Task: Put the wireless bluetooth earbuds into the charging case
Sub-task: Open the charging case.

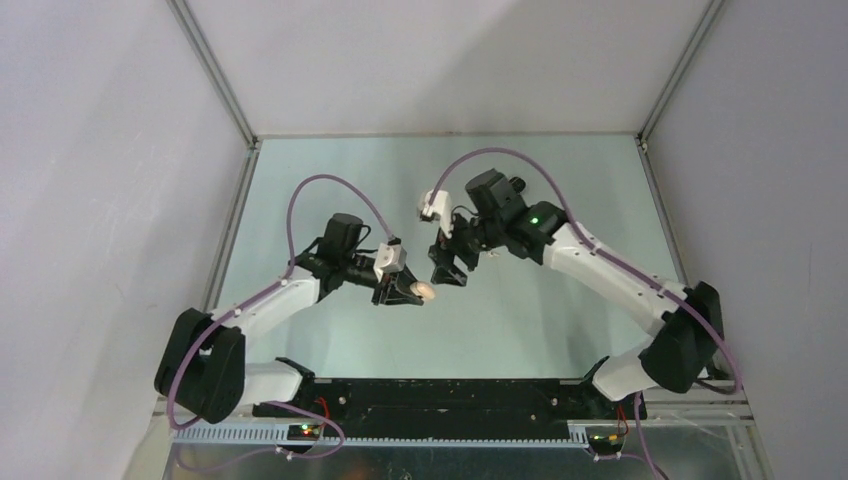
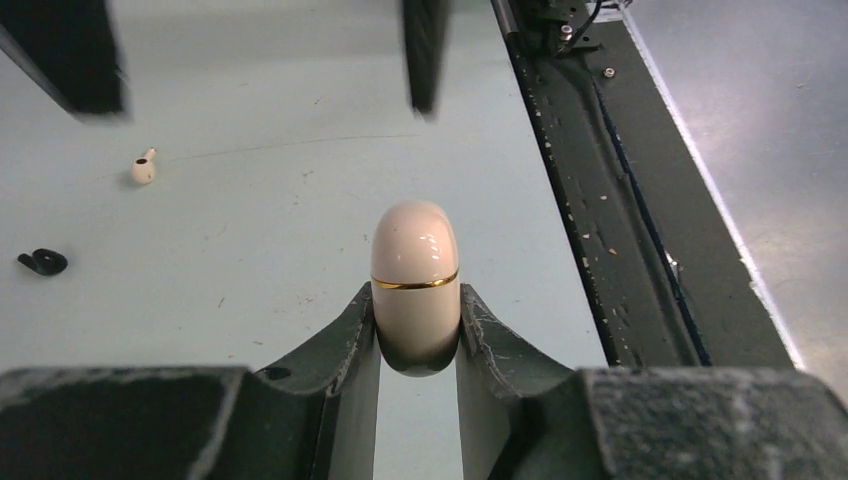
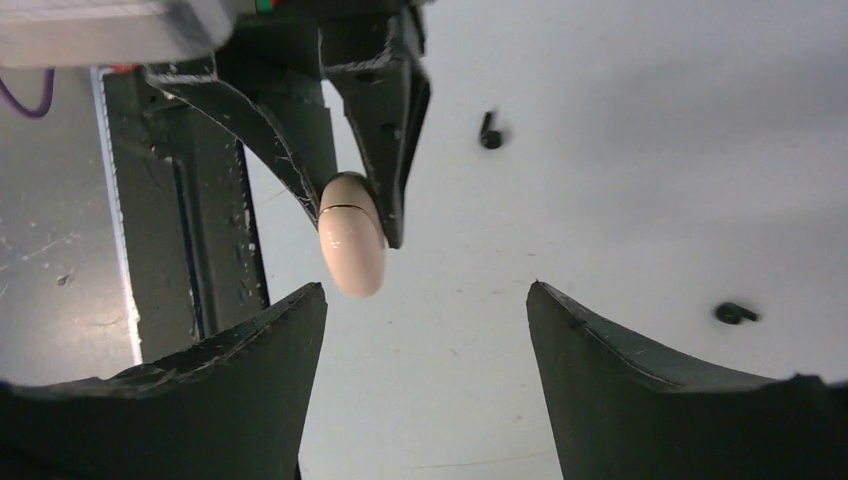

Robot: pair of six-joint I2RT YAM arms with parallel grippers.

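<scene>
My left gripper (image 1: 408, 290) is shut on the cream charging case (image 2: 415, 260), a closed capsule with a gold band, held by its lower end above the table. In the right wrist view the case (image 3: 352, 245) juts out from the left fingers (image 3: 385, 110). My right gripper (image 1: 450, 268) faces it, open and empty, just short of the case. In the left wrist view a cream earbud (image 2: 143, 168) and a black earbud (image 2: 42, 262) lie on the table to the left. In the right wrist view, two black earbuds (image 3: 490, 131) (image 3: 735, 313) lie on the table.
The black base rail (image 1: 440, 395) runs along the near edge, and shows at the right of the left wrist view (image 2: 620, 250). White enclosure walls and metal corner posts (image 1: 215, 75) surround the pale green table (image 1: 560, 330).
</scene>
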